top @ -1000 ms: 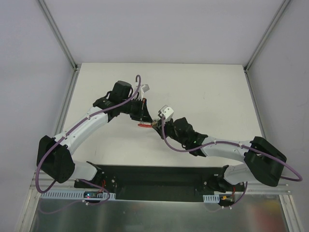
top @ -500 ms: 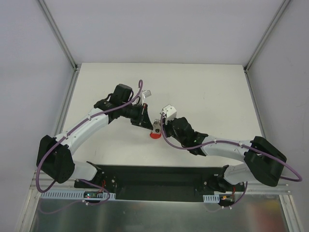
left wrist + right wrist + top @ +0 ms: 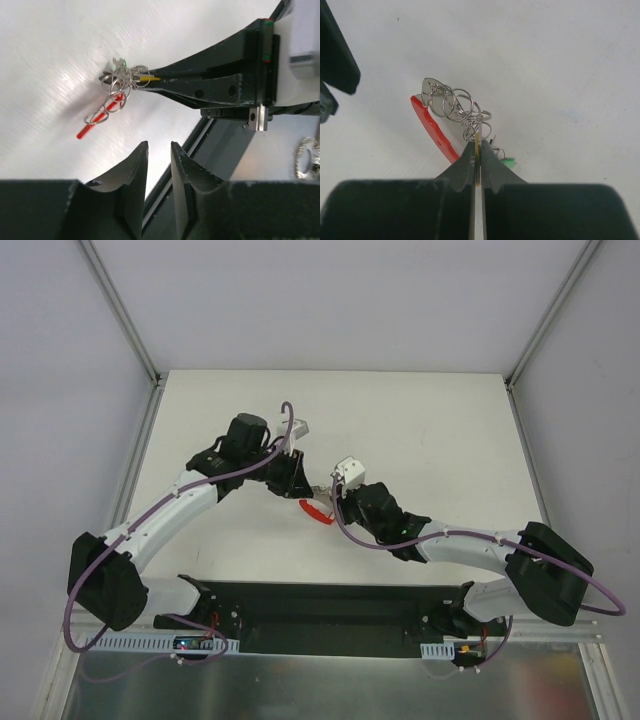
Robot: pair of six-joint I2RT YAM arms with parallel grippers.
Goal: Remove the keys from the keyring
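Observation:
The keys hang in a tangle of silvery wire loops, the keyring (image 3: 454, 105), just above the white table. A red-covered key (image 3: 434, 129) points left and a green head (image 3: 508, 161) peeks out on the right. My right gripper (image 3: 478, 145) is shut on the thin yellow-covered key (image 3: 478, 139) at the bunch's near end. From the left wrist the bunch (image 3: 121, 82) dangles off the right gripper's tip (image 3: 143, 79), the red key (image 3: 98, 120) lowest. My left gripper (image 3: 159, 146) stands a little apart, jaws slightly open and empty. Overhead, both grippers (image 3: 300, 484) (image 3: 323, 498) meet mid-table.
The black base rail (image 3: 330, 605) runs along the near edge, also seen under the right arm (image 3: 220, 150). Aluminium frame posts (image 3: 140, 455) border the white table (image 3: 430, 430) on both sides.
My left gripper has opened and let go of the bunch, backing off slightly. The red key swung down and now hangs from the right gripper's hold.

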